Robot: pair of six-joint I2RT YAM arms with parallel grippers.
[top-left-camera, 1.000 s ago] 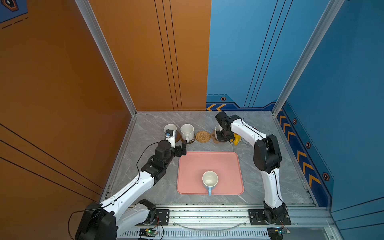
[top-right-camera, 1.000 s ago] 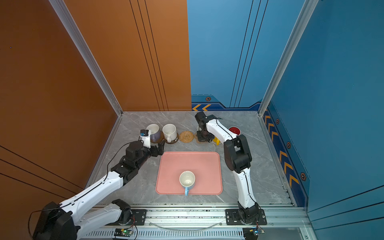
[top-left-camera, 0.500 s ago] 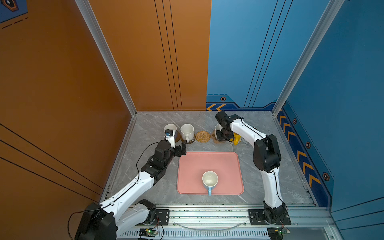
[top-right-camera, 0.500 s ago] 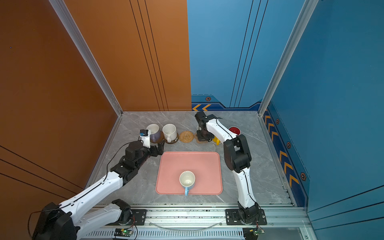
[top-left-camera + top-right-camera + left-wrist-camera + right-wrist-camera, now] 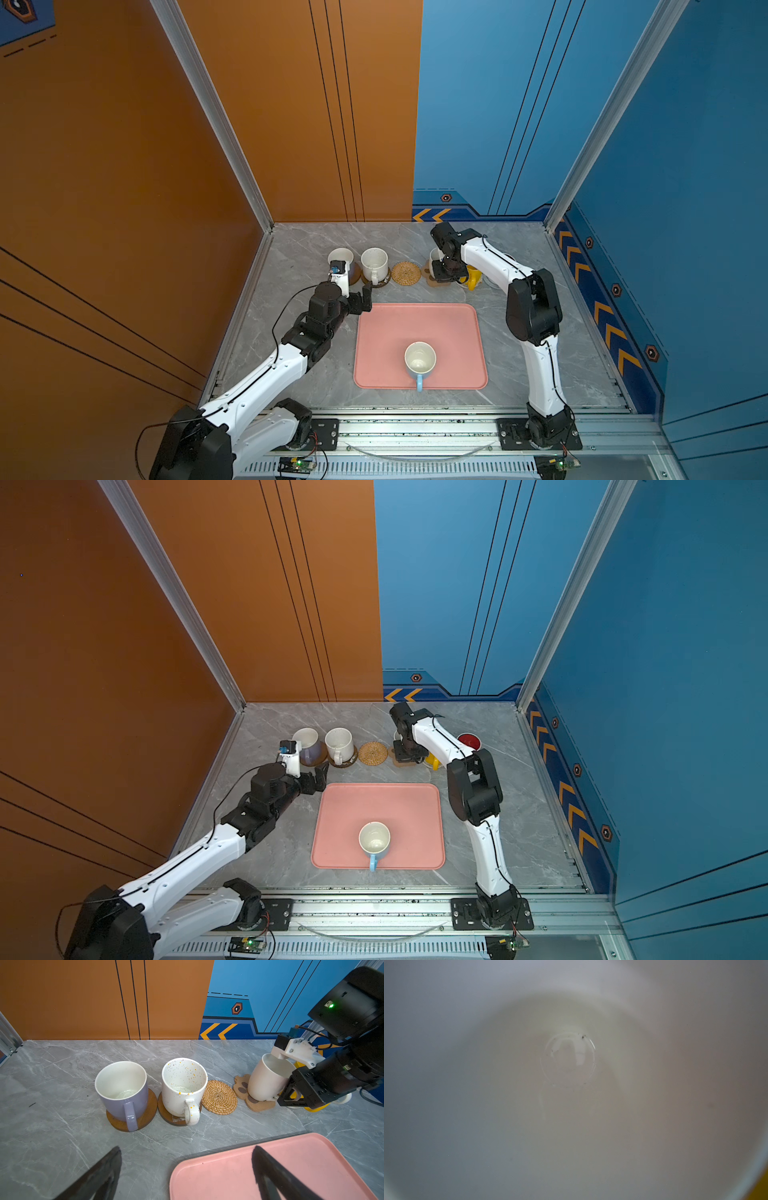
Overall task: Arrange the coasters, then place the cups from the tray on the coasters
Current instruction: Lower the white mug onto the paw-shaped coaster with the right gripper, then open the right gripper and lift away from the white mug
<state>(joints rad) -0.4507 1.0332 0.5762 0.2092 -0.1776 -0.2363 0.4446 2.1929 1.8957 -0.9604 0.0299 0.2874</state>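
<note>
My right gripper (image 5: 446,273) is shut on the plain white cup (image 5: 268,1080), which stands upright on the tan paw-shaped coaster (image 5: 255,1103). The right wrist view shows only that cup's inside (image 5: 569,1059). A lilac cup (image 5: 122,1088) and a speckled white cup (image 5: 184,1086) each stand on a brown disc coaster (image 5: 145,1120). The rattan coaster (image 5: 219,1097) lies bare between them and the paw. A light-blue cup (image 5: 420,358) stands on the pink tray (image 5: 457,328). My left gripper (image 5: 187,1149) is open over the tray's far left corner, holding nothing.
A yellow cup (image 5: 473,277) stands right behind the right gripper, mostly hidden. A cup with a red inside (image 5: 469,742) stands further right beside the right arm. Orange and blue walls close in the back and both sides of the grey marble table (image 5: 540,353).
</note>
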